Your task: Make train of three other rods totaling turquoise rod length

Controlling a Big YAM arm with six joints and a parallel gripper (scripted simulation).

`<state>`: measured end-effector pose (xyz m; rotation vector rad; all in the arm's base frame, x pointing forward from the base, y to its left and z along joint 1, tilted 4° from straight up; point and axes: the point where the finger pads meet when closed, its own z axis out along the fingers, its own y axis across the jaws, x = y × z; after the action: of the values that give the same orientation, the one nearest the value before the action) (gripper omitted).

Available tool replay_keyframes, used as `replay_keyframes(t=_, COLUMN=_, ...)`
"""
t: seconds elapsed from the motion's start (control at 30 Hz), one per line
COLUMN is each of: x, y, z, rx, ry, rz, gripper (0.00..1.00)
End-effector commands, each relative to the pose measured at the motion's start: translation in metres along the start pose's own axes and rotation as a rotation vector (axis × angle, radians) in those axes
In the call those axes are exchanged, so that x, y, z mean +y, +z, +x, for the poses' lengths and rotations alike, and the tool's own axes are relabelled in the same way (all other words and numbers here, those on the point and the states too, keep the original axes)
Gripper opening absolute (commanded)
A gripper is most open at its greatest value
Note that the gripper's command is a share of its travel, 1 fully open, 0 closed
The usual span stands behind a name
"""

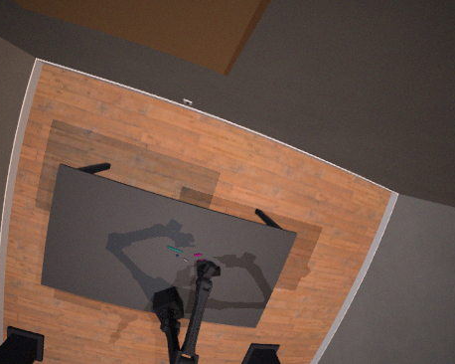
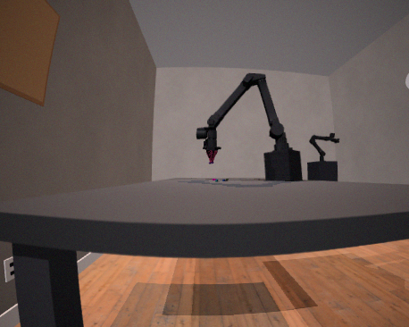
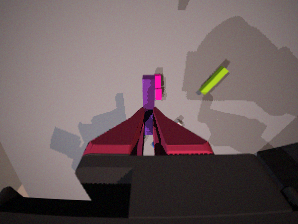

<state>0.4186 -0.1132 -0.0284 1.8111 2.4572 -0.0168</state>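
My gripper (image 1: 202,262) (image 2: 211,162) (image 3: 148,112) is shut on the purple rod (image 3: 148,90), held well above the table. In the wrist view the purple rod points up the picture, parallel to two magenta rods (image 3: 158,81) (image 3: 158,94) that lie end to end in a line on the table. The magenta pair (image 1: 198,255) also shows in the top view. The turquoise rod (image 1: 175,249) lies left of it, with the small blue rod (image 1: 177,256) and the grey rod (image 1: 185,260) near it. The lime rod (image 3: 214,81) lies slanted, right of the magenta rods; the arm hides it in the top view.
The dark table (image 1: 94,209) (image 2: 121,205) carries the rods around its middle. Arm shadows fall across it. A second arm (image 1: 168,303) (image 2: 322,149) stands beyond mine in the exterior view. In the wrist view the fingers cover the area below the purple rod.
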Motion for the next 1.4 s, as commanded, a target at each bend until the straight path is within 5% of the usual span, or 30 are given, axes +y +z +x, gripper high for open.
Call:
replay_keyframes(t=0.0, x=0.002, y=-0.001, z=-0.038, rx=-0.002, ry=-0.052, rz=-0.003, gripper=0.05)
replay_keyframes(t=0.63, x=-0.002, y=0.006, z=-0.038, rx=-0.008, ry=-0.057, rz=-0.005, gripper=0.05)
replay_keyframes(t=1.37, x=-0.014, y=0.083, z=-0.034, rx=0.004, ry=-0.049, rz=0.011, gripper=0.05)
